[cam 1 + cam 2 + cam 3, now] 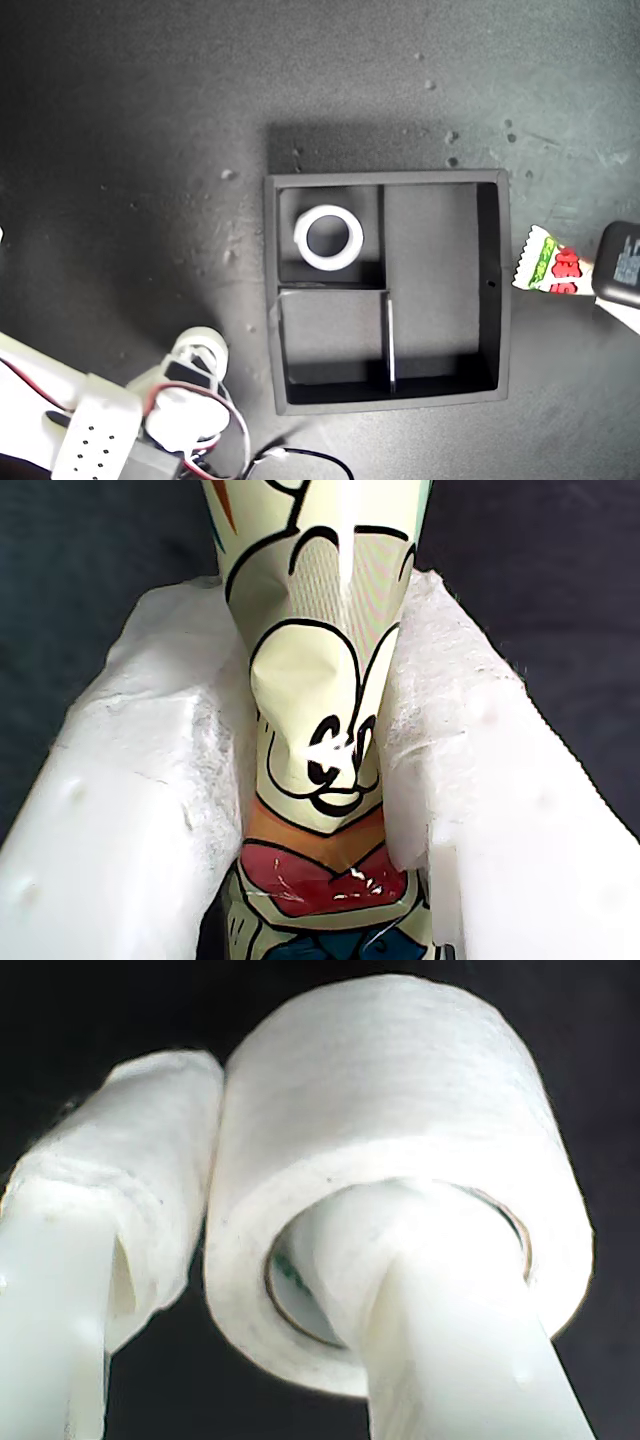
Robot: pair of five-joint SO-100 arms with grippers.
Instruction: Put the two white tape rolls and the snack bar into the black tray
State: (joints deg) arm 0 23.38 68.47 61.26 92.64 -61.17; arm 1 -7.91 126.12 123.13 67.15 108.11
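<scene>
One tape roll (327, 238) lies in a small compartment of the black tray (497, 290). My second gripper (215, 1210) pinches another roll (400, 1130) outside it; carry that over the wall first. My first gripper (320, 750) clamps the snack bar (548, 266).

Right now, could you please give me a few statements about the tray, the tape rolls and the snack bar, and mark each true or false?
1. One white tape roll lies in a small compartment of the black tray. True.
2. The snack bar lies in the tray's long compartment. False: it is outside the tray, past its wall at the exterior view's right, clamped in my first gripper.
3. My second gripper holds the other tape roll, with one finger through its hole. True.
4. Both small compartments hold a roll. False: only one does.
5. My second gripper is over the tray. False: it is outside, toward the exterior view's lower left.
</scene>
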